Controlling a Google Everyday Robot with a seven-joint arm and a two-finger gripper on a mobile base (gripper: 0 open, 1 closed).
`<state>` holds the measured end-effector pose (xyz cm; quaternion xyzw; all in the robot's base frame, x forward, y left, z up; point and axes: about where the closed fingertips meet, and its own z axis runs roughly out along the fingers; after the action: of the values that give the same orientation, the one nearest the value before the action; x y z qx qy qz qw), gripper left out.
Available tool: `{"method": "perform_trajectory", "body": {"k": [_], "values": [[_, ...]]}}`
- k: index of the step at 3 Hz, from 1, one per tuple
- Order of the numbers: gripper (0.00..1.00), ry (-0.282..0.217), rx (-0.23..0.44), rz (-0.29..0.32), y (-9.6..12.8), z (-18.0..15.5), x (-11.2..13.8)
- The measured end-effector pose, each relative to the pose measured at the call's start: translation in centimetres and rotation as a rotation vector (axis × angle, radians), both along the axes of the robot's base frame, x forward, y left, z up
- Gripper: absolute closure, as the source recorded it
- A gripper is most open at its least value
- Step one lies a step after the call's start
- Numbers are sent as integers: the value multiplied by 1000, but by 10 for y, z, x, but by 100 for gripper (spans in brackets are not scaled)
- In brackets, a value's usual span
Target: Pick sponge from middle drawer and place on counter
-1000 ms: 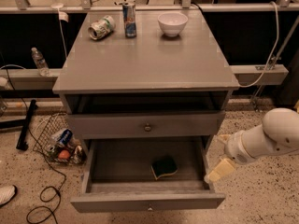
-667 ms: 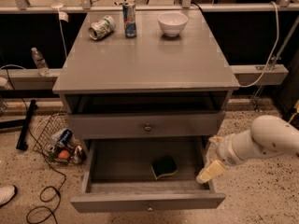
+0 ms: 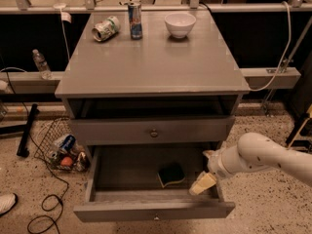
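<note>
Sponge lies dark green face up on the floor of the pulled-out middle drawer, right of centre, with only a thin yellow strip showing along its near edge. The back of that drawer is lost in shadow under the closed drawer front above it. The hand hangs inside the drawer's right front corner, near the sponge but apart from it. It is pale cream and open, its two fingers wide apart. Its white arm comes in from the right and is cut off by the frame edge.

On the counter, along the far edge, sit a crushed can on its side, an upright can and a white bowl. What fills the wire basket on the floor at left is hard to make out.

Compared with a second ago, the hand has moved left from outside the drawer's right wall to inside it, closer to the sponge. The sponge has not moved.
</note>
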<state>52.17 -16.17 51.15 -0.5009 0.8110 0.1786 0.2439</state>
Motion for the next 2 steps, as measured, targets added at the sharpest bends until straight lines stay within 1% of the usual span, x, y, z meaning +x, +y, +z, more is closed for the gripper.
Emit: {"method": "perform_trajectory", "body": {"k": [1,2], "values": [[0,-4,-12,-15,4,-19,8],[0,-11,-37,-28,10,-46,22]]}}
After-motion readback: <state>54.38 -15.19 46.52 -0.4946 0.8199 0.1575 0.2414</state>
